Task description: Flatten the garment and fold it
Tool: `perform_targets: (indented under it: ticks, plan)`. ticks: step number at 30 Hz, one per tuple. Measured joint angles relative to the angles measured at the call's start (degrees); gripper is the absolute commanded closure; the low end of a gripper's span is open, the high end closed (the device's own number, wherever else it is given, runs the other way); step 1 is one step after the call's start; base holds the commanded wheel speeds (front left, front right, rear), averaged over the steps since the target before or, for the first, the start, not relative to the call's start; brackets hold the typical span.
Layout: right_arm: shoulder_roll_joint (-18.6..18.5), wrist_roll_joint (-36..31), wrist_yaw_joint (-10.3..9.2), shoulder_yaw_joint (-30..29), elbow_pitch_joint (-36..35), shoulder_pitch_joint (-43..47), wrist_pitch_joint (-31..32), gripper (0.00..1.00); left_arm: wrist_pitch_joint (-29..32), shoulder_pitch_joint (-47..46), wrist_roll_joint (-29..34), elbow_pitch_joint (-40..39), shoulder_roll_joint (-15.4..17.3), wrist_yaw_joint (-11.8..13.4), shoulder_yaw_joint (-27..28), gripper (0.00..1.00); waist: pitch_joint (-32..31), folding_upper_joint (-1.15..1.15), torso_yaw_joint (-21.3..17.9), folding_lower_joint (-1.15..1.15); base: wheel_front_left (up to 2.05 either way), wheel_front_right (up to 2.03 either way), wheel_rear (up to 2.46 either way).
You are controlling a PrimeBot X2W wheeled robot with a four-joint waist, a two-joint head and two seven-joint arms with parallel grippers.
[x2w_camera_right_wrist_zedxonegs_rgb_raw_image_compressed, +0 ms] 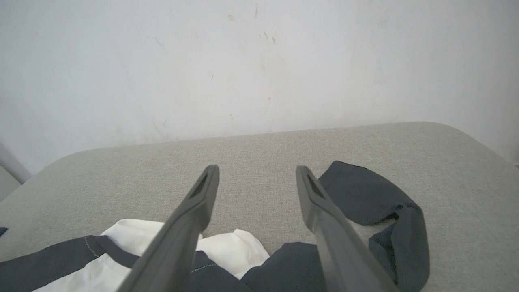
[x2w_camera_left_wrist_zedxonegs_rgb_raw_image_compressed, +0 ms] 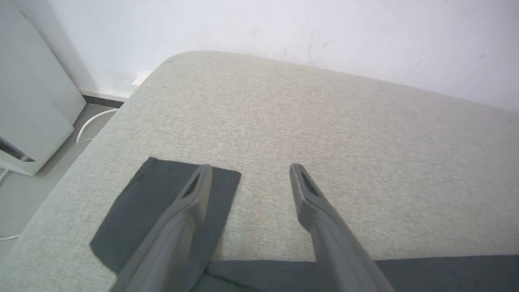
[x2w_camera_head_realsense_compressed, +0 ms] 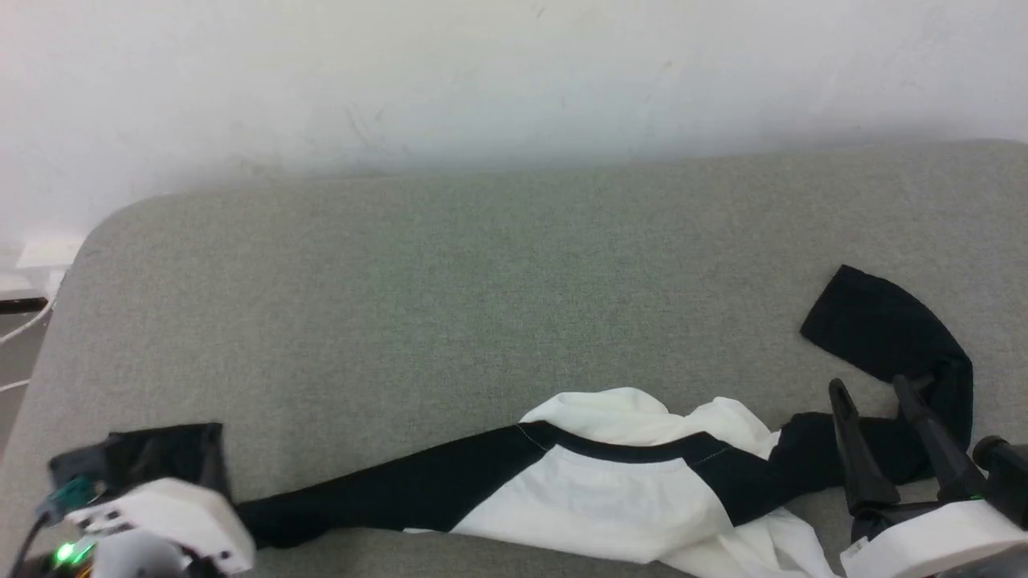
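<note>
— Item one, garment?
— Shirt [x2w_camera_head_realsense_compressed: 610, 498]: crumpled along the cushion's [x2w_camera_head_realsense_compressed: 482, 281] near edge, black sleeves flung out sideways.
— Tools?
— I read my left tool [x2w_camera_left_wrist_zedxonegs_rgb_raw_image_compressed: 251, 174] spread, over the sleeve at the cushion's near left corner. My right tool [x2w_camera_right_wrist_zedxonegs_rgb_raw_image_compressed: 257, 174] is spread too, over the sleeve toward its right end.

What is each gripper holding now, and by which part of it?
Nothing is held. The left gripper and the right gripper both have their fingers apart, each near a black sleeve of the garment, gripping no cloth.
</note>
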Motion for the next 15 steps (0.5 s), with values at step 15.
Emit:
perform_targets:
  ticks: [15]
  plan:
    - [0.0, -0.07, 0.0, 1.3, -0.07, 0.31, 1.72, 0.0, 17.29, -12.57, -2.05, 0.53, -4.05, -16.24, -21.41, 0.0, -0.61, 0.0, -1.16, 0.0, 0.0, 0.0, 0.0]
